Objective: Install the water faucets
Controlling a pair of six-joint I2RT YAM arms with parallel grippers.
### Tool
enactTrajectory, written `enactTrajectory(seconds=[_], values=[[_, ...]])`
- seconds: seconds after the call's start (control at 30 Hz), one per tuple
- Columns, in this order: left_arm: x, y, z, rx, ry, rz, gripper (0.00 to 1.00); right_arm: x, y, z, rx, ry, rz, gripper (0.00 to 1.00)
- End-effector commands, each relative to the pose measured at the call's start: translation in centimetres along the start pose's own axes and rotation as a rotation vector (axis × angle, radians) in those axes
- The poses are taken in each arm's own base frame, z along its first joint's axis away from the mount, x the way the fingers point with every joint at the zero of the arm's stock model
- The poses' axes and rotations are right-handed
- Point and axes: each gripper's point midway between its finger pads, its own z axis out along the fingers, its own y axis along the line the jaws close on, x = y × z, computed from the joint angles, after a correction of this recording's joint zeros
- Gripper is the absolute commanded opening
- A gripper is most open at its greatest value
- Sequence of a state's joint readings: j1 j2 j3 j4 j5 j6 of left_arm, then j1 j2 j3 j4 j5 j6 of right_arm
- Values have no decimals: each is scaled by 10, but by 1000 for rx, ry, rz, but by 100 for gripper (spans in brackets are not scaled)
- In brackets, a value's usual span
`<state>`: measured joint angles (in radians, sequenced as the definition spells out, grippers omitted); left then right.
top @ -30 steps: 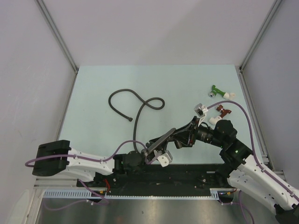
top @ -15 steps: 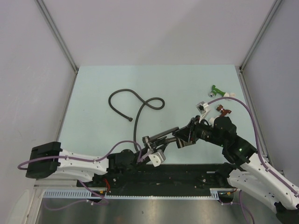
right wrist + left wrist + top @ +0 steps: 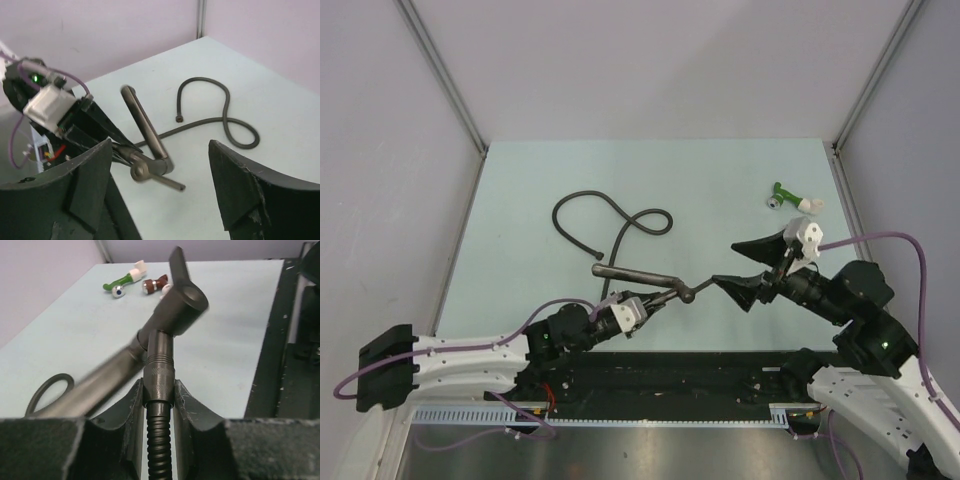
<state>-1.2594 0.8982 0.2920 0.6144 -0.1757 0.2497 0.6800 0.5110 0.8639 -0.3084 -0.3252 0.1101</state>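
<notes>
The water faucet (image 3: 640,275) is a slim dark metal piece held well above the table, its long arm pointing left. My left gripper (image 3: 642,303) is shut on the knurled stem (image 3: 159,375) under the faucet body (image 3: 176,307), and a ribbed hose runs down between the jaws. The right gripper (image 3: 747,268) stands open just to the right of the faucet body, touching nothing. In the right wrist view the faucet (image 3: 147,127) lies ahead, between the wide-spread fingers (image 3: 95,170).
A black flexible hose (image 3: 620,222) loops over the middle of the table. A green fitting (image 3: 783,192) lies at the back right, with a dark-red fitting (image 3: 155,285) beside it in the left wrist view. Dark base rails run along the near edge (image 3: 720,375).
The right gripper has let go of the faucet, opened wide and drawn back to the right. The left gripper kept its hold, and the faucet's arm swung round to point left.
</notes>
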Motion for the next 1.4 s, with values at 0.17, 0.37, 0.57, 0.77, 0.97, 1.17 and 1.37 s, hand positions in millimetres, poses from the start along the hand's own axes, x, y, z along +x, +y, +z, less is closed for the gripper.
enactTrajectory(seconds=[0.17,0.37,0.57,0.77,0.97,1.17,1.37], values=[[-65,-9,-16,164,-208,-143,0,20,14,-18,-179,84,-427,84],[-79,-7,-28,192,-241,-134,0,28,39,-20,-355,87,-460,84],[-94,-8,-37,215,-291,-134,0,47,50,-13,-463,147,-423,78],[-111,-1,-40,192,-330,-126,0,66,53,2,-484,159,-398,78],[-131,28,-37,49,-376,-132,0,95,55,15,-472,125,-345,78],[-157,45,-32,-16,-415,-128,0,107,61,30,-446,4,-285,80],[-172,55,-27,-54,-442,-153,0,120,55,37,-378,-179,-193,83]])
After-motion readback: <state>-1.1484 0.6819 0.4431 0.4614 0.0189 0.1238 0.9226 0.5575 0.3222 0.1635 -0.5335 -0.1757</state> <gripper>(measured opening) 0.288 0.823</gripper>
